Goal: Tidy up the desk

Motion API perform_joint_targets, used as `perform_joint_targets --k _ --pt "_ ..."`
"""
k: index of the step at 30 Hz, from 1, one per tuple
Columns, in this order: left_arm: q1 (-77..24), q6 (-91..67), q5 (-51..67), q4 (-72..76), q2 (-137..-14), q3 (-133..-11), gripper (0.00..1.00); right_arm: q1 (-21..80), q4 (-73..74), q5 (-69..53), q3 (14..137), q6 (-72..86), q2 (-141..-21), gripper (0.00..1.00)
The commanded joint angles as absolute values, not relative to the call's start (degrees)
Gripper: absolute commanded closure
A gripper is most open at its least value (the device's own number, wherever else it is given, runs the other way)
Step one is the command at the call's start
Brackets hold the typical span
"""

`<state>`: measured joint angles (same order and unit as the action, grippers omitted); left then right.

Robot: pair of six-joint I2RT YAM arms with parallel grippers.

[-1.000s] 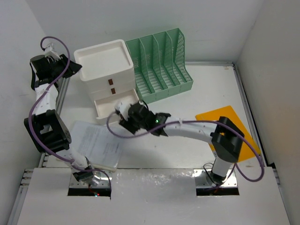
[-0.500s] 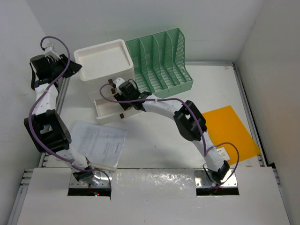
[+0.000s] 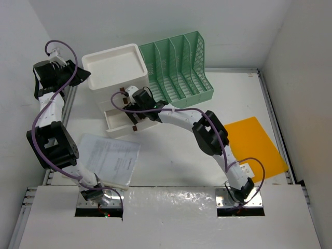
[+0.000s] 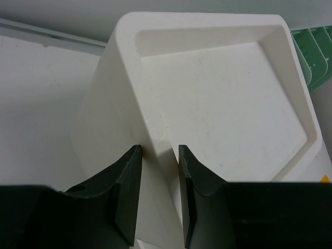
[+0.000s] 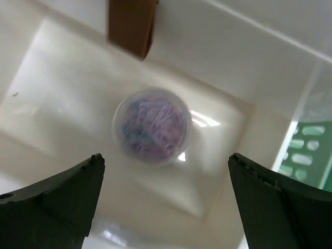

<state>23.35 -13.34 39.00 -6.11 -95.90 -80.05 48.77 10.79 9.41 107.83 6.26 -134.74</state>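
The right gripper (image 5: pixel 165 174) hangs over the open bottom drawer (image 3: pixel 118 120) of the white three-drawer box (image 3: pixel 111 65), its fingers now spread wide. Half a second earlier they were narrower over the same spot. A small clear tub of coloured paper clips (image 5: pixel 151 126) lies on the drawer floor below, free of both fingers, just under a brown handle (image 5: pixel 132 23). The tub appears to have been let go, so this item looks stowed and the drawer is left to be pushed shut. The left gripper (image 4: pixel 158 155) is clamped on the left side of the box's raised top rim, as it was a second ago, apparently steadying it. The white desk (image 3: pixel 171 150) runs from the arms' bases to the far wall. It carries one drawer box, one green mesh file rack (image 3: pixel 179 72) with what look like four slots, one orange sheet (image 3: pixel 257 140) at the right and one stack of printed papers (image 3: pixel 109 158) at the near left.
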Motion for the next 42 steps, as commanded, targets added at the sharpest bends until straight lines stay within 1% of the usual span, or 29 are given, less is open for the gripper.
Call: perform_joint_targets --k 1,2,3,4,5,6,7,8,9,10,13,15,18,21,23,27,31,34,39,42 --pt "22.76 -11.69 41.84 -14.68 -98.44 -78.93 0.98 48.87 6.17 5.63 102.78 5.45 -123.95 0.01" --pt "22.76 -11.69 41.92 -14.59 -98.52 -78.84 0.98 49.04 4.67 5.45 100.13 5.54 -121.75 0.01" --pt "22.76 -11.86 41.92 -14.50 -98.53 -78.75 0.98 49.22 2.66 5.45 97.32 5.54 -119.47 0.05" --pt "22.76 -11.95 42.01 -14.33 -98.61 -78.75 0.98 49.83 -2.15 5.45 90.42 5.71 -114.66 0.14" --pt "22.76 -11.95 42.01 -14.33 -98.61 -78.75 0.98 50.36 -7.24 4.93 86.61 6.76 -112.43 0.20" --pt "22.76 -12.04 42.01 -14.33 -98.61 -78.75 0.98 50.36 -7.29 3.96 83.09 8.07 -110.32 0.32" --pt "22.76 -12.04 42.01 -14.15 -98.61 -78.75 0.98 50.45 -12.95 2.74 75.57 10.00 -108.48 0.46" --pt "22.76 -12.04 41.92 -14.15 -98.61 -78.75 0.98 50.45 -16.14 0.55 71.67 12.11 -105.41 0.83" --pt "22.76 -12.13 41.84 -14.15 -98.61 -78.75 0.98 50.45 -19.48 0.27 68.32 16.13 -104.42 0.98" --pt "22.76 -12.13 41.84 -14.15 -98.61 -78.84 0.98 50.36 -24.91 0.18 62.64 17.82 -103.72 1.00" --pt "22.76 -12.30 41.75 -13.80 -98.70 -78.84 0.98 50.45 -32.75 -0.97 55.49 23.71 -103.97 1.00" --pt "22.76 -12.30 41.84 -13.80 -98.96 -78.84 0.98 50.45 -35.84 -0.70 54.41 27.23 -106.86 1.00" --pt "22.76 -11.96 41.75 -13.80 -99.14 -78.84 0.98 50.28 -36.47 -3.59 58.61 27.86 -113.27 1.00" --pt "22.76 -11.78 41.40 -13.97 -99.31 -78.75 0.98 49.92 -37.96 -6.41 67.90 27.08 -120.20 1.00" --pt "22.76 -11.51 41.40 -14.06 -99.23 -78.66 0.98 49.83 -39.19 -6.07 71.26 25.76 -123.03 1.00" --pt "22.68 -11.16 41.75 -14.41 -99.49 -78.75 1.00 49.05 -41.13 -3.78 80.39 24.35 -129.36 1.00" --pt "22.76 -9.41 41.49 -15.29 -99.67 -79.10 1.00 47.55 -40.35 -0.19 85.60 24.52 -132.44 1.00" --pt "22.68 -8.00 40.08 -15.47 -99.67 -79.28 1.00 46.41 -38.85 1.40 90.08 26.10 -135.69 1.00" --pt "22.76 -7.82 41.83 -16.08 -101.34 -80.33 1.00 45.18 -32.70 4.74 99.82 25.40 -141.76 1.00" --pt "22.68 -8.00 42.10 -16.08 -102.04 -80.77 1.00 44.91 -35.23 7.20 100.02 25.31 -143.00 1.00"
